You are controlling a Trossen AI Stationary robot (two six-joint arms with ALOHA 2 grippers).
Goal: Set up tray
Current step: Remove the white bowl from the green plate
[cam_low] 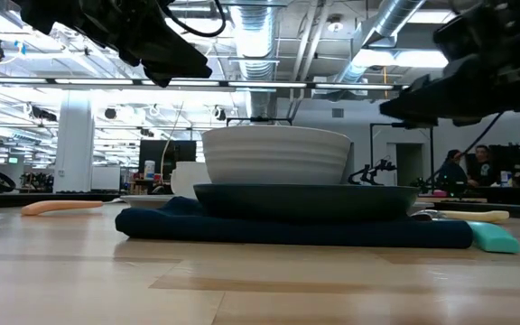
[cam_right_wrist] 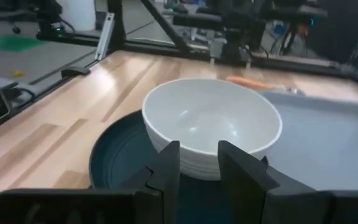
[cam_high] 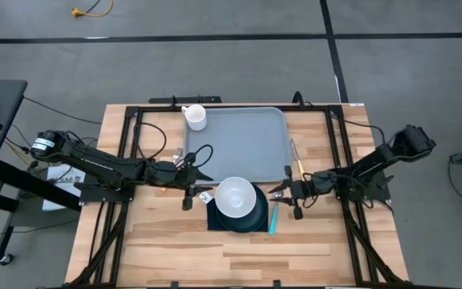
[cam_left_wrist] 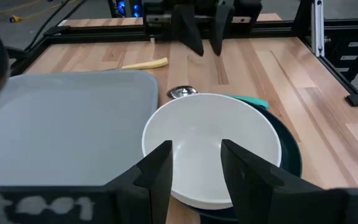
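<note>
Two grippers face each other across a white bowl (cam_high: 236, 196) that sits in a dark plate (cam_high: 245, 213), with a dark navy napkin (cam_high: 217, 220) under the plate. The left gripper (cam_high: 201, 193) hovers just beside the bowl on its left, fingers apart with nothing between them; in the left wrist view its two fingers (cam_left_wrist: 160, 167) frame the near rim of the bowl (cam_left_wrist: 211, 147). The right gripper (cam_high: 277, 193) hangs just to the bowl's right, also parted and empty, and its wrist view shows the bowl (cam_right_wrist: 211, 125) and plate (cam_right_wrist: 120, 158) straight ahead.

The tray (cam_high: 235, 144) lies flat on the wooden table (cam_high: 167, 241), right behind the bowl and plate, towards the far edge; its surface is bare but for a white mug (cam_high: 195, 116). The mug stands at the tray's far left corner. A utensil with a pale yellow handle (cam_high: 297, 164) lies beside the tray's right edge, and a teal-handled one (cam_high: 273, 219) lies just right of the plate. From the low view, people (cam_low: 468, 167) are visible far back in the room.
</note>
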